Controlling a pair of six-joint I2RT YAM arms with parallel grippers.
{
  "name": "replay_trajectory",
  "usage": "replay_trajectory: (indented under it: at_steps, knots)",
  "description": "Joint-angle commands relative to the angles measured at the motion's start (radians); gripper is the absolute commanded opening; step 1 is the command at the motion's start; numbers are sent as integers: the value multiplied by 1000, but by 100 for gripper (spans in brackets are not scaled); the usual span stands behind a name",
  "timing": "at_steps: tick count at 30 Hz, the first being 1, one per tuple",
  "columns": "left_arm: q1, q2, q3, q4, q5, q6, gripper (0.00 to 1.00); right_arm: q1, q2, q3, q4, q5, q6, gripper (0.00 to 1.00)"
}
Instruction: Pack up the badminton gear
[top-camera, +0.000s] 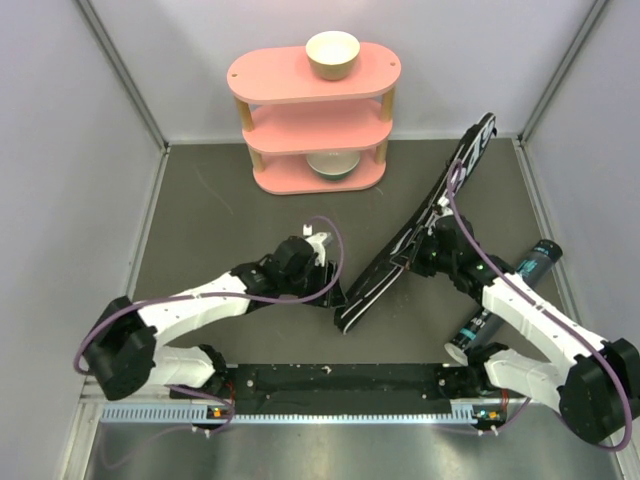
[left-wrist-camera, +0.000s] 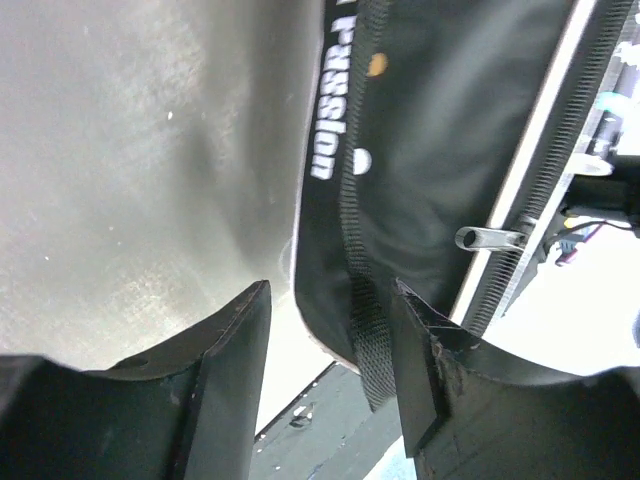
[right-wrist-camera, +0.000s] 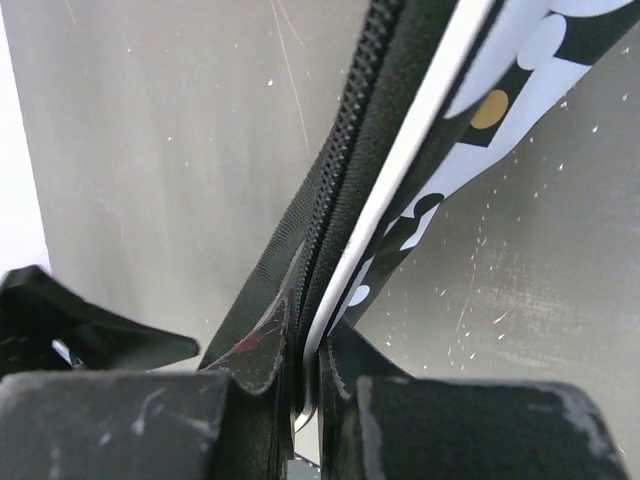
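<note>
Across the table's right half lies one long black bag (top-camera: 380, 270), set diagonally, its zip edge pinched in the closed right gripper (right-wrist-camera: 310, 330); the left gripper (left-wrist-camera: 330, 290) stands half open at the bag's lower end, webbing strap (left-wrist-camera: 368, 330) between its fingers, unclamped; one black tube (top-camera: 533, 265) lies alongside

Pink 3-tier shelf (top-camera: 312, 120) stands upright at far side of dark grey desk (top-camera: 210, 220); rounded ends, pale wooden posts btwn tiers. Cream bowl (top-camera: 332, 54) sits upright on shelf's top tier, right of centre. 2nd cream bowl (top-camera: 333, 164) on shelf's btm tier, approx. straight below the first, partly hidden by mid tier. Pale walls (top-camera: 60, 120) rise behind & both sides of shelf. Toothed light strip (top-camera: 330, 412) runs along desk edge opposite shelf, well apart from it.
</note>
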Motion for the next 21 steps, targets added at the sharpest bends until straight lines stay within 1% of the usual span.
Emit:
replay_trajectory:
  at_steps: [1,3,4,6,7,8,9,10,12,13,14,16,19,21]
  knots:
    - [3,-100,43,-46,-17,99,58,-5,9,102,32,-3,-100,0]
    - [3,-114,69,-80,-25,133,62,-6,18,120,21,-7,-131,0]
    - [3,-126,78,-84,-29,142,61,-5,21,125,18,-10,-142,0]
    - [3,-137,92,-69,-10,179,58,-8,23,143,6,-19,-172,0]
    - [3,-139,93,-28,45,196,51,-6,27,155,0,-25,-183,0]
    - [3,-136,96,0,91,226,47,-6,33,162,-14,-30,-201,0]
    - [3,-120,104,20,136,239,46,-8,35,168,-21,-38,-208,0]
    - [4,-110,119,67,249,254,52,-6,39,175,-25,-44,-220,0]
    - [3,-68,133,113,340,280,64,-6,42,180,-28,-71,-232,0]
    - [4,-50,148,136,401,286,67,-6,42,182,-28,-79,-235,0]
    - [3,-30,161,136,418,309,72,-6,44,183,-29,-99,-243,0]
    - [4,28,213,95,417,339,73,-6,44,186,-28,-113,-252,0]
    - [19,96,254,119,470,348,71,-6,36,183,-29,-119,-267,0]
    - [23,151,279,129,532,340,69,-6,32,180,-29,-125,-271,0]
